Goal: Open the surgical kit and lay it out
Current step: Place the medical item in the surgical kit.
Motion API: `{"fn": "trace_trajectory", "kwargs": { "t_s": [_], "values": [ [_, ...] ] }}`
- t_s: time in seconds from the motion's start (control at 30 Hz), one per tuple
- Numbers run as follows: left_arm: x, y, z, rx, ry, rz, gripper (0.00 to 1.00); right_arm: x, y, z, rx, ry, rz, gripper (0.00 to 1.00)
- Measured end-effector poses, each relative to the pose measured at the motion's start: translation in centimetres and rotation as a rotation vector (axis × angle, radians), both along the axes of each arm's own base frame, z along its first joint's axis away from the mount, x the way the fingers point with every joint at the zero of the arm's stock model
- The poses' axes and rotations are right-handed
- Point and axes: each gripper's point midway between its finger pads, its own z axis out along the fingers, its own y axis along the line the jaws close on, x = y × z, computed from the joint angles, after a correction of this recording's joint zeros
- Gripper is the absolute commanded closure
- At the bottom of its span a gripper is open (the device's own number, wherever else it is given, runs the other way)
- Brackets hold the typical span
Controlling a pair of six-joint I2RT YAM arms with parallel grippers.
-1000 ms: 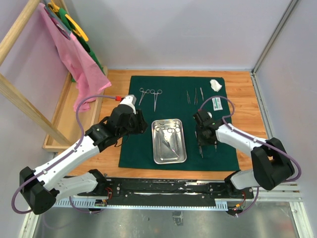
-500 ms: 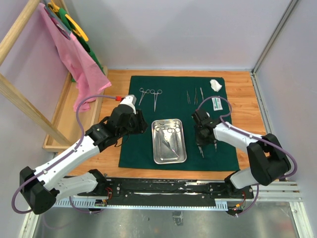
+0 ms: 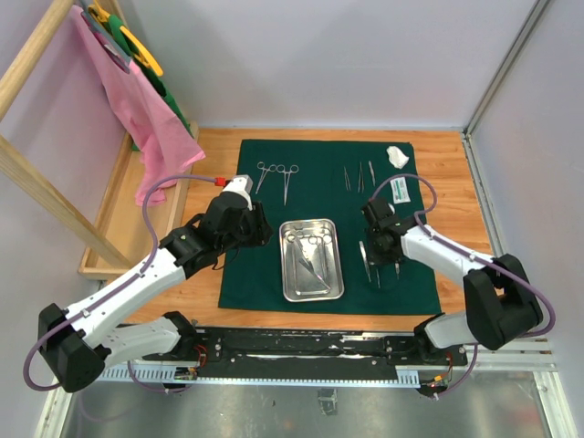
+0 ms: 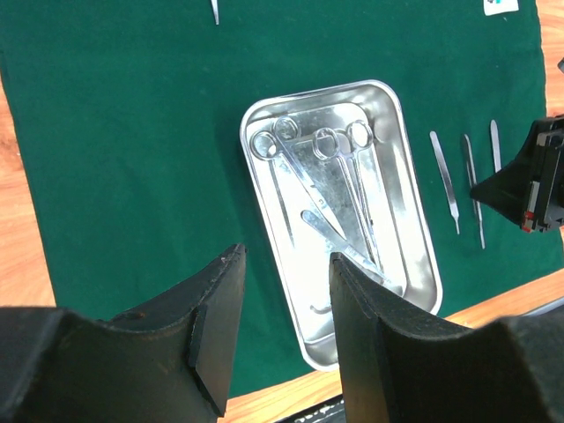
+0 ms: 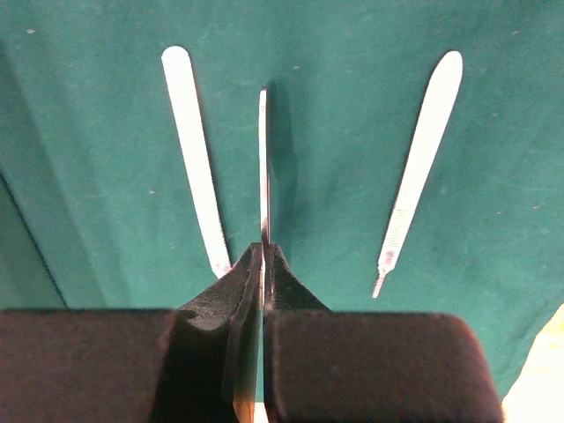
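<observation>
The dark green cloth (image 3: 319,205) lies spread flat on the wooden table. At its middle stands the steel tray (image 3: 311,284) with several ringed instruments (image 4: 322,176) in it. Two forceps (image 3: 286,178) and three tweezers (image 3: 359,174) lie at the far side, with the gauze wad (image 3: 396,156) and the white packet (image 3: 400,190) to the right. My right gripper (image 5: 263,256) is shut on a thin steel instrument (image 5: 263,159) seen edge-on, between two flat handles (image 5: 196,159) (image 5: 419,176). My left gripper (image 4: 284,264) hangs open above the cloth, left of the tray (image 4: 310,282).
A wooden rack (image 3: 36,182) with a pink cloth (image 3: 146,109) stands at the left, beside a low wooden shelf (image 3: 114,214). White walls close the back and right. A metal rail (image 3: 319,342) runs along the near edge.
My right gripper has shut on the middle of the three instruments right of the tray, and its wrist has shifted slightly rightward. The left arm has stayed put.
</observation>
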Motion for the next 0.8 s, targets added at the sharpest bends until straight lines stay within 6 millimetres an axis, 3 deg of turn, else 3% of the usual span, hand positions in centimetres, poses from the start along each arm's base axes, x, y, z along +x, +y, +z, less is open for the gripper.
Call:
{"fn": "trace_trajectory", "kwargs": {
  "t_s": [0.43,0.8],
  "values": [
    [0.0,0.0,0.0,0.001,0.000,0.000,0.53,0.8,-2.6,-0.8,-0.061,0.013,-0.050,0.96],
    [0.1,0.0,-0.2,0.006,0.006,0.001,0.52,1.1,-3.0,-1.3,-0.097,0.026,-0.030,0.74]
  ]
}}
